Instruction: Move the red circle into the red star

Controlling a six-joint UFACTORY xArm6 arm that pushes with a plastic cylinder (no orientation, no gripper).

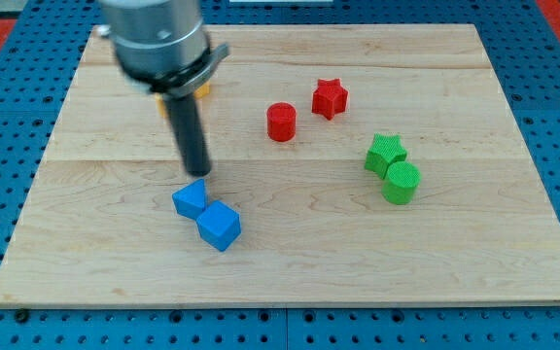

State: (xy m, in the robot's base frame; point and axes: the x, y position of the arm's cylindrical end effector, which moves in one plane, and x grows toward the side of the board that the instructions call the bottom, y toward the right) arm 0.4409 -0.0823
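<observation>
The red circle (281,122) stands on the wooden board, just left of and slightly below the red star (329,98), with a small gap between them. My tip (199,174) is at the end of the dark rod, well to the left of the red circle and a little lower. It is just above the blue blocks.
Two blue blocks, one (191,199) and a cube (219,227), lie just below my tip. A green star (385,153) and a green circle (401,183) touch at the right. A yellow block (202,93) is partly hidden behind the arm. The board (290,262) ends at blue pegboard.
</observation>
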